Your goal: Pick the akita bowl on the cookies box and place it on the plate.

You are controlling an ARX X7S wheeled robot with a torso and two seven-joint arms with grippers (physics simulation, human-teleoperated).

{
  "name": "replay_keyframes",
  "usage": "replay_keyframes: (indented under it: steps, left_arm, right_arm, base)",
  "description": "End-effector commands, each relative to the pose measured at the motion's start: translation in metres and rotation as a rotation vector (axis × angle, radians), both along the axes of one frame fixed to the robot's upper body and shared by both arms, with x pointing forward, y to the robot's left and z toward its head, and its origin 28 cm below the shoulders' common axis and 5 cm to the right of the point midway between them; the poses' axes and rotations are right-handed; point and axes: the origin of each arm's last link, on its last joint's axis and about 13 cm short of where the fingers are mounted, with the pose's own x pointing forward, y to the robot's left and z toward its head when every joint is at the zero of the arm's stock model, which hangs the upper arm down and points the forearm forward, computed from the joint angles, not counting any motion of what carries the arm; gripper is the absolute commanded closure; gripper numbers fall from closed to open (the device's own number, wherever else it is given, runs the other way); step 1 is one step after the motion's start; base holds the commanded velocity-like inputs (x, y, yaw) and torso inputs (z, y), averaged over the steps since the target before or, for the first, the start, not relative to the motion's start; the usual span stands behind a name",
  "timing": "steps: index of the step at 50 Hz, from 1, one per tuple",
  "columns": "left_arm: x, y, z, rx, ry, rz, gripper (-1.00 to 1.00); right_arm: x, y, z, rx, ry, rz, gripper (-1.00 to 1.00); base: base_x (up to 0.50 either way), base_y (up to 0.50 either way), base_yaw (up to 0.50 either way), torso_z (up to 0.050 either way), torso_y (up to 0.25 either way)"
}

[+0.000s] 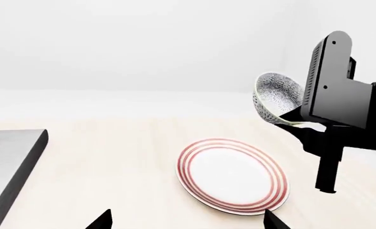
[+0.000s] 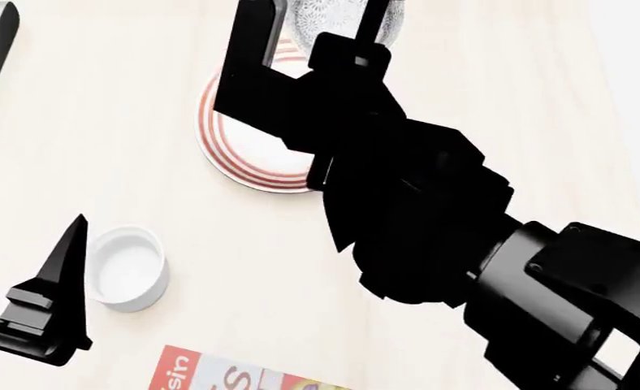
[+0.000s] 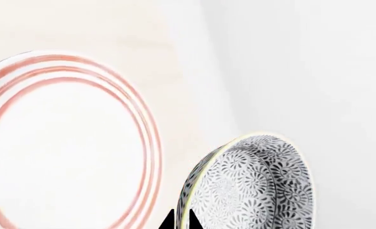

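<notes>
The akita bowl (image 1: 276, 97), speckled grey-black on white, hangs in the air tipped on its side. My right gripper (image 3: 180, 222) is shut on the bowl's rim (image 3: 204, 176), one fingertip on each side of the wall. The bowl is beside and above the far right edge of the red-ringed plate (image 1: 231, 175), which lies flat on the pale table and holds nothing. Only a corner of the cookies box (image 2: 217, 375) shows, at the head view's near edge. My left gripper (image 1: 188, 221) is open and low on the near side of the plate, with nothing between its fingers.
A small plain white cup (image 2: 128, 268) stands between the plate and the cookies box, close to my left gripper's finger (image 2: 60, 292). A grey slab with a dark edge (image 1: 19, 157) lies at the table's left. My right arm (image 2: 417, 195) hides much of the table's right side.
</notes>
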Motion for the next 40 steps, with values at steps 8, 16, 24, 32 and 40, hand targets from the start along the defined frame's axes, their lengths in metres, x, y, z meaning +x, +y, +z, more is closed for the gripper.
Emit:
replay_keyframes:
  steps: [8, 16, 24, 32, 40]
  left_arm:
    - [-0.002, 0.0, -0.003, 0.003, -0.008, -0.02, -1.0]
    - [-0.003, 0.002, -0.003, -0.003, -0.011, -0.026, -1.0]
    - [-0.003, 0.001, -0.005, 0.006, -0.006, -0.029, -1.0]
    - [-0.005, 0.002, -0.005, -0.005, -0.006, -0.04, -1.0]
    - [-0.006, 0.002, -0.005, -0.003, -0.009, -0.04, -1.0]
  right_arm:
    - [0.018, 0.017, -0.016, -0.015, -0.053, 0.0, 1.0]
    - [0.019, 0.023, -0.026, -0.026, -0.047, 0.017, 1.0]
    - [0.018, 0.026, -0.03, -0.035, -0.044, 0.03, 1.0]
    - [0.02, 0.028, -0.029, -0.028, -0.047, 0.032, 1.0]
    - [0.024, 0.031, -0.032, -0.002, -0.039, 0.039, 1.0]
  base:
    - [0.0, 0.0, 0.0, 0.0, 0.0]
    - [0.0, 0.0, 0.0, 0.0, -0.113]
    - [0.0, 0.0, 0.0, 0.0, -0.25]
    - [0.0, 0.0, 0.0, 0.0, -0.009]
    - [0.0, 0.0, 0.0, 0.0, 0.0]
